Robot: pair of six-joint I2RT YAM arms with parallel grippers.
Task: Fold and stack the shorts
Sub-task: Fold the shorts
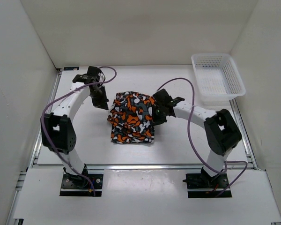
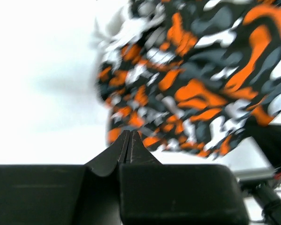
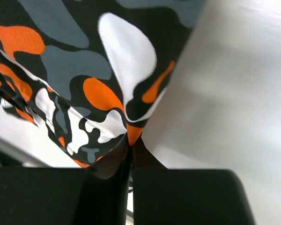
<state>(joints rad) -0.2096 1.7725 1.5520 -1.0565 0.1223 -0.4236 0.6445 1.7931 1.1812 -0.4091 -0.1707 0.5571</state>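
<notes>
The shorts [image 2: 187, 79] blur in the left wrist view (top and right edges cut them off).

Bright, even light from above; soft shadows on the table [image 1: 84, 140]. Heavy motion blur on the shorts [image 2: 192, 79] in left wrist view, background washed out. Right wrist view sharper.

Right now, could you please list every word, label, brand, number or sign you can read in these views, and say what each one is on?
None: no text can be read in any view.
shorts: only a print of orange, white, grey and black blobs, no lettering.
basket: plain white mesh, no label showing.
left arm and right arm: no legible marking; any there is too small to read.
</notes>
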